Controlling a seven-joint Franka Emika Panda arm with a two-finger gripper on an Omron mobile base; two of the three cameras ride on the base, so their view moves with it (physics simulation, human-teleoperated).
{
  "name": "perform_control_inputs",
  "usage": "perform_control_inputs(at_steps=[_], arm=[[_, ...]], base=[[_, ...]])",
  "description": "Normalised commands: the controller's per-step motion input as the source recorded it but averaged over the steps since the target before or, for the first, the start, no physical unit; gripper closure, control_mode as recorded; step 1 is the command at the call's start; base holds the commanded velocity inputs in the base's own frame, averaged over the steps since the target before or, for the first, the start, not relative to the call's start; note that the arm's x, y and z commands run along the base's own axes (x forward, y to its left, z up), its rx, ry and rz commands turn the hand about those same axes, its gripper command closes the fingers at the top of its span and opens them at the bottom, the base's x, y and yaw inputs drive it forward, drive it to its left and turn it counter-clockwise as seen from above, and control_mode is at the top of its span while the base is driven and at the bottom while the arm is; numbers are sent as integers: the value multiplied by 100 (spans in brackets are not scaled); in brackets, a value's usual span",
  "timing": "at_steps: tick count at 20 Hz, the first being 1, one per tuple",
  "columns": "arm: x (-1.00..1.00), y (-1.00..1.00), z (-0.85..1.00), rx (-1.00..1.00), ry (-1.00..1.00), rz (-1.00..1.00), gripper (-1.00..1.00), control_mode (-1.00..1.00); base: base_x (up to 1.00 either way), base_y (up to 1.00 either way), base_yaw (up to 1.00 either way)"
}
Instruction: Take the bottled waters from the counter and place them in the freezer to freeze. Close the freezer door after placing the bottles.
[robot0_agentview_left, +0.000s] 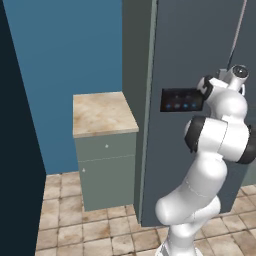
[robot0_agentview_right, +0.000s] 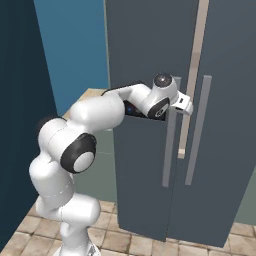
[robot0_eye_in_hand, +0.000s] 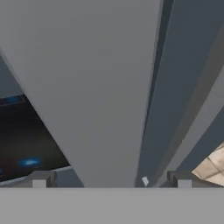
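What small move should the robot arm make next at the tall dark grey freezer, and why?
Probably ease the open tool forward and push the left freezer door the rest of the way shut. That door looks still slightly ajar, and the hand view shows the handle close between the two fingertips, not yet gripped.

no readable text, display panel (robot0_agentview_left: 181, 99) blurred

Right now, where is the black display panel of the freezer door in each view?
Left base view: display panel at centre right, just left of the wrist.
Right base view: a dark sliver under the forearm, left of centre.
Hand view: lower left, dark with blue lights.
Shared landmark: the grey bar handle, beside it in the last two.
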Motion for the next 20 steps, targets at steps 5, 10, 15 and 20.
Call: perform_control_inputs(at_steps=[5, 10, 15, 20], arm=[[36, 0, 0, 0, 0, 3, -100, -100], [38, 0, 0, 0, -3, 5, -100, -100], [44, 0, -1, 0, -1, 5, -100, -100], [48, 0, -5, 0, 0, 5, -100, -100]], base=[[0, 0, 0], [0, 0, 0], [0, 0, 0], [0, 0, 0]])
